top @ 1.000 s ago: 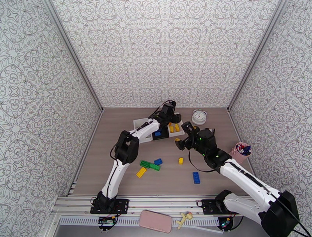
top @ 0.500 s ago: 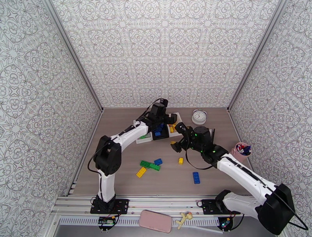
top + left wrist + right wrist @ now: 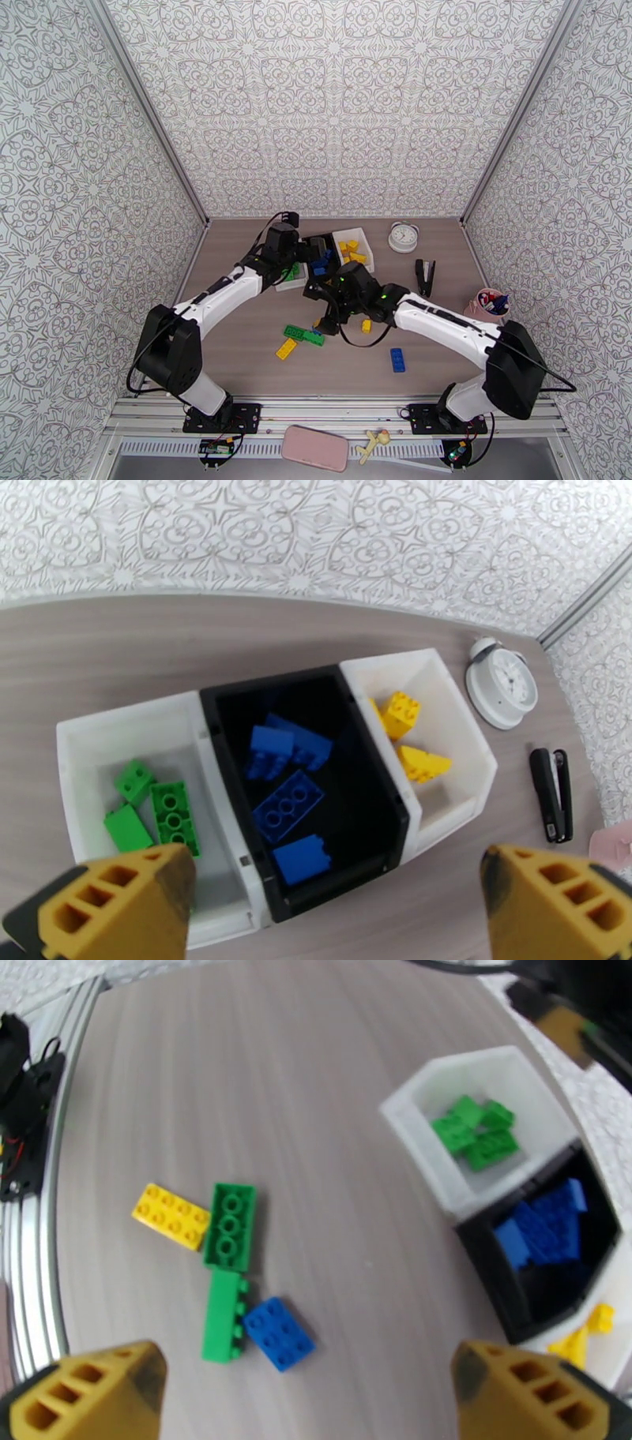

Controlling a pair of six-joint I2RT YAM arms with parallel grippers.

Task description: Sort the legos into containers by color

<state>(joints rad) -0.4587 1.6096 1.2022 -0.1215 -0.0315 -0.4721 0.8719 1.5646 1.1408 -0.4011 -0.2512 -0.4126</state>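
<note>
Left gripper (image 3: 332, 890): fingers spread wide with nothing between them. It hangs above the row of containers, with the near wall of the black bin (image 3: 371, 796) between its yellow fingertips (image 3: 118, 906).
Right gripper (image 3: 308, 1386): fingers spread wide and empty, poised over a loose cluster of legos near the middle of the table (image 3: 253, 371).
Left white bin (image 3: 71, 740): holds green legos (image 3: 170, 815) and touches the black bin's side.
Black bin: middle of the row, holds blue legos (image 3: 288, 808).
Right white bin (image 3: 462, 744): holds yellow legos (image 3: 403, 713) and touches the black bin's other side.
Loose cluster: two long green bricks (image 3: 230, 1224), one upside down and one on its side. A yellow brick (image 3: 170, 1215) touches the first and a blue brick (image 3: 278, 1333) touches the second.
Stray legos: a small yellow brick (image 3: 366, 324) and a long blue brick (image 3: 397, 360), apart from each other and right of the cluster.
Obstruction: in the top view the left arm's wrist covers much of the left white bin. The right arm's wrist stands just in front of the black bin.
Surroundings: an alarm clock (image 3: 502, 681) and a stapler (image 3: 551, 792) lie right of the row. A pink pen cup (image 3: 490, 304) stands by the right wall. A pink flat case (image 3: 314, 448) and a small yellow figure (image 3: 373, 444) lie at the near rail.
</note>
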